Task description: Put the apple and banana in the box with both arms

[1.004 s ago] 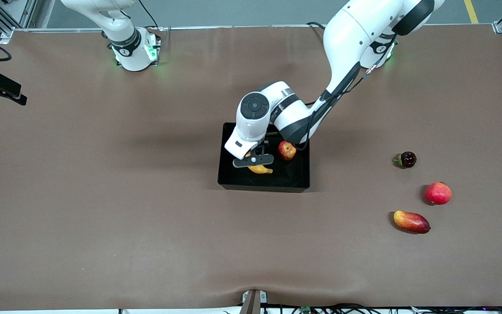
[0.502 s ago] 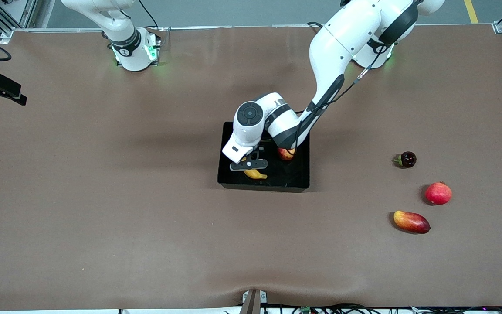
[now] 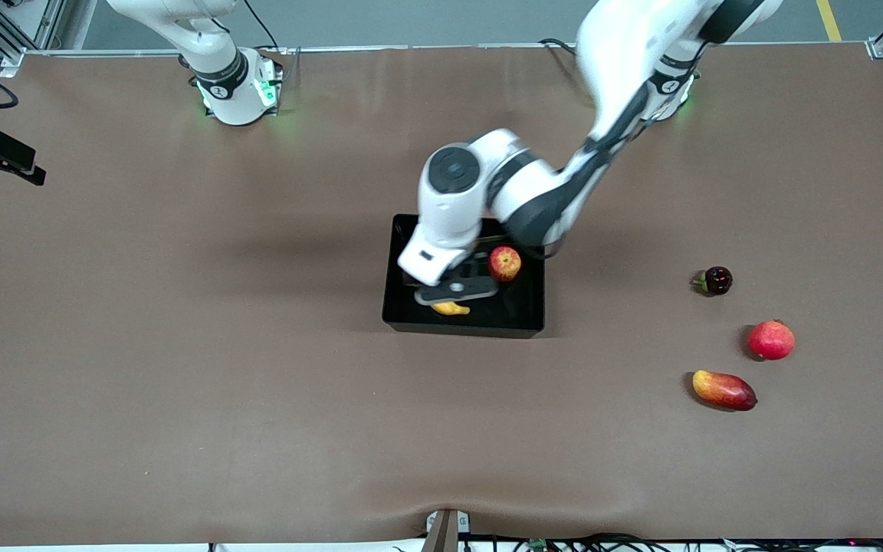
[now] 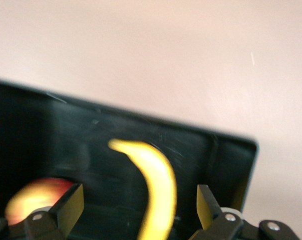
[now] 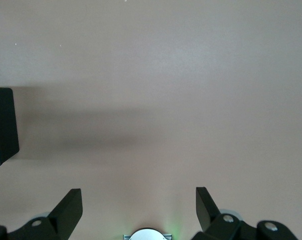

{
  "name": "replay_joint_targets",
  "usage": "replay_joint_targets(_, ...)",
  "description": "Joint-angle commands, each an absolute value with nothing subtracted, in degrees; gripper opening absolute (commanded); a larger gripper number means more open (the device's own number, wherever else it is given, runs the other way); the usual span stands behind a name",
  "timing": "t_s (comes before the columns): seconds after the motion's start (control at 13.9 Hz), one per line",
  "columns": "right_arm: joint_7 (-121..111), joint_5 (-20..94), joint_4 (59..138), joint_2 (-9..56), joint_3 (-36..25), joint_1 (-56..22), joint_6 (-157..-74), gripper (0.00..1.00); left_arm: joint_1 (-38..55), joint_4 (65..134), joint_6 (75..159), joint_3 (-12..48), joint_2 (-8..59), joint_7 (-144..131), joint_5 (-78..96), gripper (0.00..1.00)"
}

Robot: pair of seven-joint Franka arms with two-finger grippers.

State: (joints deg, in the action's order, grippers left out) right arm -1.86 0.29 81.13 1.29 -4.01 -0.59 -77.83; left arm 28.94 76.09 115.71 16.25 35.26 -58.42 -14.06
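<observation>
The banana (image 3: 450, 309) and apple (image 3: 504, 263) lie in the box (image 3: 411, 318), apparently apart, the banana nearer the front camera. The left gripper (image 3: 457, 290) hangs over them.

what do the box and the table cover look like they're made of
Box: probably hard plastic, glossy black; its floor and walls show faint reflections. Table cover: matte brown sheet, perhaps paper or vinyl; only a faint sheen, with a slight ripple along the edge nearest the front camera.
</observation>
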Motion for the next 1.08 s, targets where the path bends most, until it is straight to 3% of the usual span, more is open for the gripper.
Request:
replay_joint_targets(0.0,-2.64,1.23,83.06,-0.53,-3.69,0.26,-78.13,1.00,20.68,79.98,105.85,16.18,22.27,-52.58,-14.68,1.00)
replay_joint_targets(0.57,-2.64,1.23,83.06,-0.53,-3.69,0.26,-78.13,1.00,-2.79,80.15,91.07,16.70,7.31,-22.44,-9.86,1.00)
replay_joint_targets(1.0,-2.72,1.23,83.06,-0.53,-3.69,0.26,-78.13,1.00,-8.17,82.86,83.41,16.26,-0.07,-12.66,-5.27,1.00)
